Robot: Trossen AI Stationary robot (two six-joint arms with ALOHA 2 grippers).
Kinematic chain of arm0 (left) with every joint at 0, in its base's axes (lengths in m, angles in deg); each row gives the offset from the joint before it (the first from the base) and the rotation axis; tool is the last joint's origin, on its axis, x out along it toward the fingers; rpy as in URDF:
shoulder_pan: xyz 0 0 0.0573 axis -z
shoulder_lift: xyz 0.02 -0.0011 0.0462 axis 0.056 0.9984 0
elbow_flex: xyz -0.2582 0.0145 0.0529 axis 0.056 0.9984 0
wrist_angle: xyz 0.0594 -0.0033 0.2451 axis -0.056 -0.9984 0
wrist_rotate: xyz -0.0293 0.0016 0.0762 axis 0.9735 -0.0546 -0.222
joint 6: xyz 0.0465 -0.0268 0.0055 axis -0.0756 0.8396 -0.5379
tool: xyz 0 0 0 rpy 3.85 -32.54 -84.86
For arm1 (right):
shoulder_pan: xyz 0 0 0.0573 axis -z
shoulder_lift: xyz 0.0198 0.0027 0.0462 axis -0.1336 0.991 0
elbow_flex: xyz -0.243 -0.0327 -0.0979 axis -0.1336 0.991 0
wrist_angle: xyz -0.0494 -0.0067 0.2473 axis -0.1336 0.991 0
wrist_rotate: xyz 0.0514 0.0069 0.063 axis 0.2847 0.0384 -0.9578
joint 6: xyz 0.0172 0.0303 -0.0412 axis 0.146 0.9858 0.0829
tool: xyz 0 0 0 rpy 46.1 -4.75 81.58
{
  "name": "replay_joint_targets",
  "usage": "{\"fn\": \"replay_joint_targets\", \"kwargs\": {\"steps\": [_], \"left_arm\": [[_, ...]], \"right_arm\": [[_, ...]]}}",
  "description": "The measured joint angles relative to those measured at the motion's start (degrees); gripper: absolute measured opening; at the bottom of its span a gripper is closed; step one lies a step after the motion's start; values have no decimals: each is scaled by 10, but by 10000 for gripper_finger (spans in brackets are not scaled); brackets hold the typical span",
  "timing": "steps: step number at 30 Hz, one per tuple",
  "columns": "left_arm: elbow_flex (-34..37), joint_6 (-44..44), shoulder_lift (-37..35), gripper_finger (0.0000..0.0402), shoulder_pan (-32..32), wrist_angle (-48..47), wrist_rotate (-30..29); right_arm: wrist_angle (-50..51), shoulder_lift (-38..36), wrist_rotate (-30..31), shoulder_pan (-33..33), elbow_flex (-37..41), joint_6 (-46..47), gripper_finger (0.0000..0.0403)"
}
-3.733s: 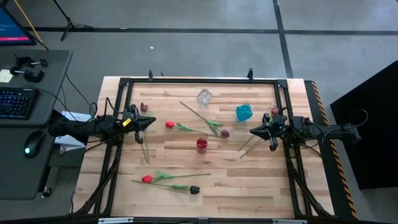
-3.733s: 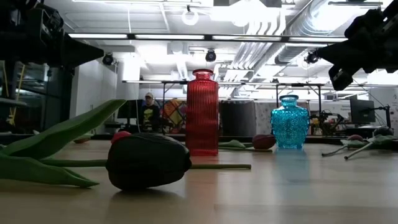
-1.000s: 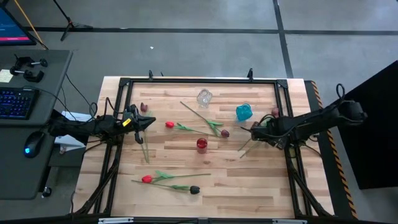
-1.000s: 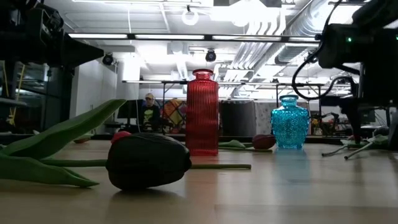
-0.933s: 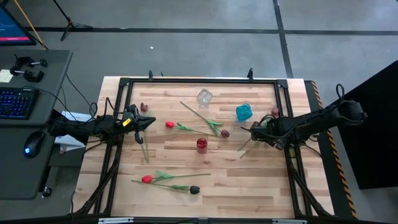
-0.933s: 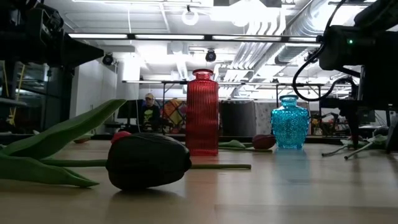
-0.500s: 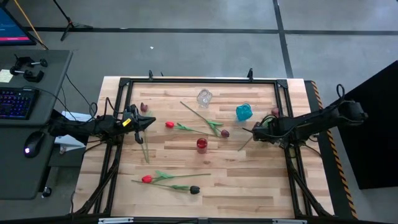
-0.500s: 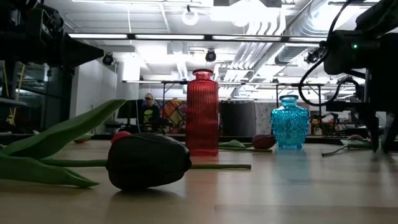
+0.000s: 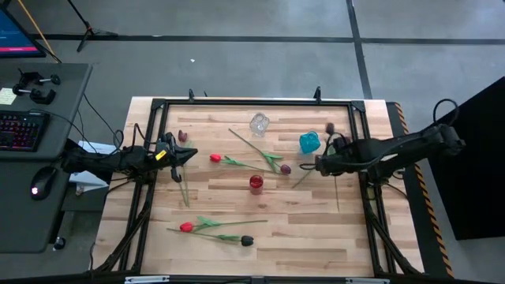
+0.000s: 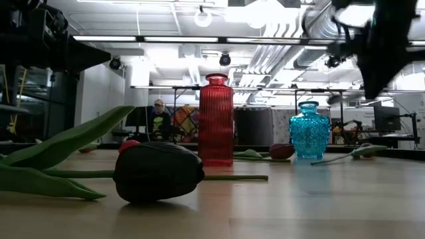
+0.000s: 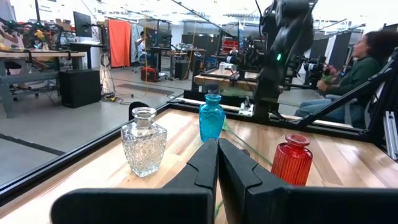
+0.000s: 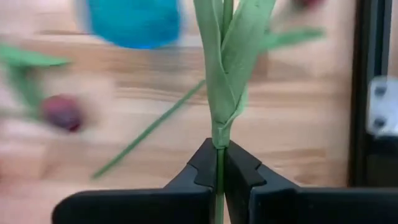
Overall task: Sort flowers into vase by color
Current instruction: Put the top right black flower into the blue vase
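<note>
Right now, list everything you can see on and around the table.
clear vase: one, glass, far side of the table
blue vase: one, right of the clear one
red vase: one, mid table
red tulips: two, lying flat, one left of centre, one on the near side
black tulip: one, beside the near red one
maroon tulips: three lying flat
held tulip: one, dark head
person: one, seated beyond the table
left gripper: shut, empty, left side
right gripper: shut on the held tulip, by the blue vase
</note>
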Motion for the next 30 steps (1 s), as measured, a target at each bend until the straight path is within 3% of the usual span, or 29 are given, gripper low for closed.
{"fn": "replay_joint_targets", "kwargs": {"steps": [2, 5, 11, 14, 17, 21, 23, 30], "left_arm": [[0, 0, 0, 0, 0, 0, 0], [0, 0, 0, 0, 0, 0, 0], [0, 0, 0, 0, 0, 0, 0], [0, 0, 0, 0, 0, 0, 0], [0, 0, 0, 0, 0, 0, 0], [0, 0, 0, 0, 0, 0, 0], [0, 0, 0, 0, 0, 0, 0], [0, 0, 0, 0, 0, 0, 0]], "right_arm": [[31, 0, 32, -7, -52, -44, 1], [3, -6, 134, -17, -117, -152, 1], [-228, -14, 321, 8, -140, -423, 1], [-330, -22, 362, 47, -105, -529, 0], [-493, -51, 335, 100, -24, -644, 0], [-832, -119, 155, 191, 116, -803, 0], [-939, -155, 95, 232, 172, -837, 0], [-957, -241, 83, 315, 274, -852, 0]]}}
